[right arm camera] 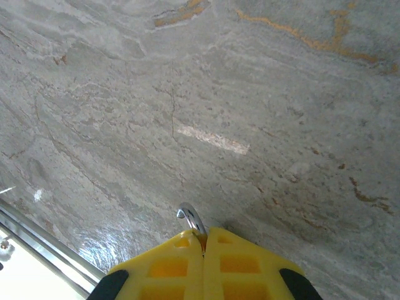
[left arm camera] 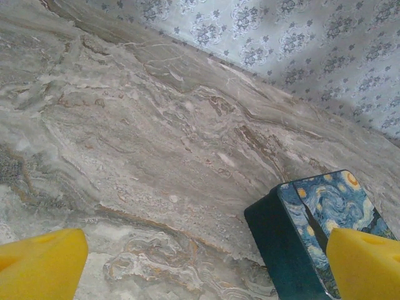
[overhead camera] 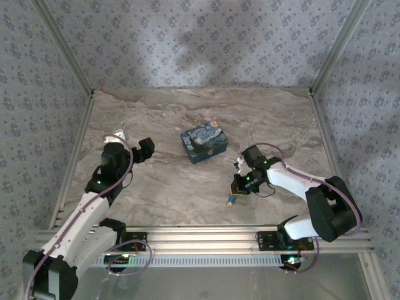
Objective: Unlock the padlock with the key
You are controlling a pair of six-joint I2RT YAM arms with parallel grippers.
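Marble table (overhead camera: 175, 187). Padlock (overhead camera: 231, 200) near front rail (overhead camera: 206, 232), 5 o'clock of box (overhead camera: 204, 143). Right gripper (right arm camera: 203, 234) beside it at 1 o'clock, pinching its metal shackle. Left gripper (left arm camera: 201, 267) gaping, empty, 9 o'clock of box. Step: shackle gripped and open; next needs letting go and withdrawing.
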